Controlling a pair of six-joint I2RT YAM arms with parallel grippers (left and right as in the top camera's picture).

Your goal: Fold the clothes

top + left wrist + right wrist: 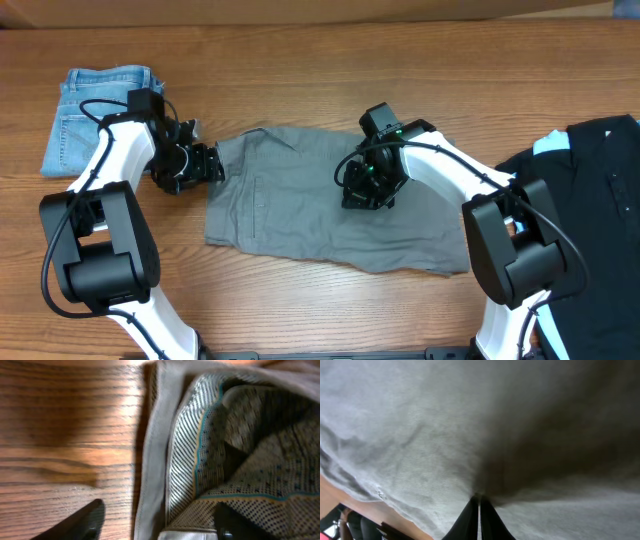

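The grey-khaki shorts [300, 205] lie spread flat in the middle of the table, waistband to the left. My left gripper [210, 165] is at the waistband. In the left wrist view it is open [159, 510]: one finger is over bare wood, the other over the patterned inner lining [250, 435], and the waistband edge [155, 435] lies between them. My right gripper [360, 195] is down on the middle of the shorts. In the right wrist view its fingers [479, 497] are shut and empty over the grey cloth [420, 435].
Folded blue denim shorts [100, 115] lie at the back left, just beyond the left arm. A black garment [590, 200] is heaped at the right edge. The table is wood [300, 80].
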